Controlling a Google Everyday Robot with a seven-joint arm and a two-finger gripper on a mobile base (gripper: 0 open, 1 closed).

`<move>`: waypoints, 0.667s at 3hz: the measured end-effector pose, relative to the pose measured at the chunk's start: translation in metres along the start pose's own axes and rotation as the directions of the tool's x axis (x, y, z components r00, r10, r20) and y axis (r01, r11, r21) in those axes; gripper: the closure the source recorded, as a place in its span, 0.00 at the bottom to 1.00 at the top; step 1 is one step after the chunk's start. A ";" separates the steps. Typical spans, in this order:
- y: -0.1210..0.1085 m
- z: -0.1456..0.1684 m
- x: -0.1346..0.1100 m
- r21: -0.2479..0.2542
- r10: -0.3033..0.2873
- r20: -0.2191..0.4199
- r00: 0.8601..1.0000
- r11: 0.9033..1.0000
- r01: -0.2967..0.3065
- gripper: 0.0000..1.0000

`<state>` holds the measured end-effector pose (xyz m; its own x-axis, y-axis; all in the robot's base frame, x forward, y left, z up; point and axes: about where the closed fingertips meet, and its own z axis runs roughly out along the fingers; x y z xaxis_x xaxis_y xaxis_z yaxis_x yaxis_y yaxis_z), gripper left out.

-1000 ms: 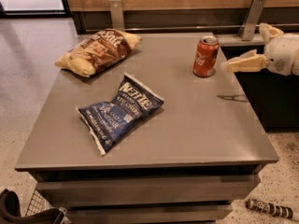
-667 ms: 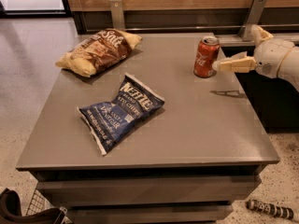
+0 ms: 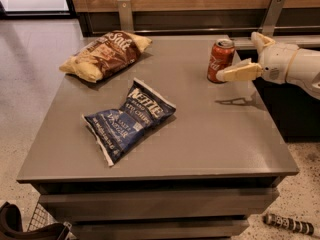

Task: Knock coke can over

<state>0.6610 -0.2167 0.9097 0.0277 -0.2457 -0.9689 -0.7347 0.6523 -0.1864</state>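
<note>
The coke can [image 3: 220, 60], red with a silver top, stands near the far right edge of the grey table [image 3: 200, 144]. My gripper [image 3: 237, 56] comes in from the right at can height, just to the can's right. It is open and empty. The near cream finger [image 3: 240, 73] points left and its tip is in front of the lower right side of the can. The far finger [image 3: 260, 39] sticks up behind and to the right of the can. The can looks upright or leaning very slightly.
A brown chip bag [image 3: 105, 54] lies at the table's far left. A blue Kettle chip bag [image 3: 130, 120] lies in the middle. A wooden wall with metal brackets [image 3: 272, 14] runs behind. A dark striped object [image 3: 287, 224] lies on the floor at lower right.
My gripper has moved left toward the coke can, so the near fingertip is now in front of the can. The can stands in the same spot. The chip bags have not moved.
</note>
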 end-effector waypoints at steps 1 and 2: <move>0.010 0.004 0.007 -0.056 0.040 -0.015 0.999 0.998 -0.040 0.00; 0.012 0.005 0.007 -0.063 0.042 -0.016 0.999 0.997 -0.043 0.00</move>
<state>0.6556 -0.2073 0.9000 -0.0138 -0.2294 -0.9732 -0.7762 0.6160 -0.1342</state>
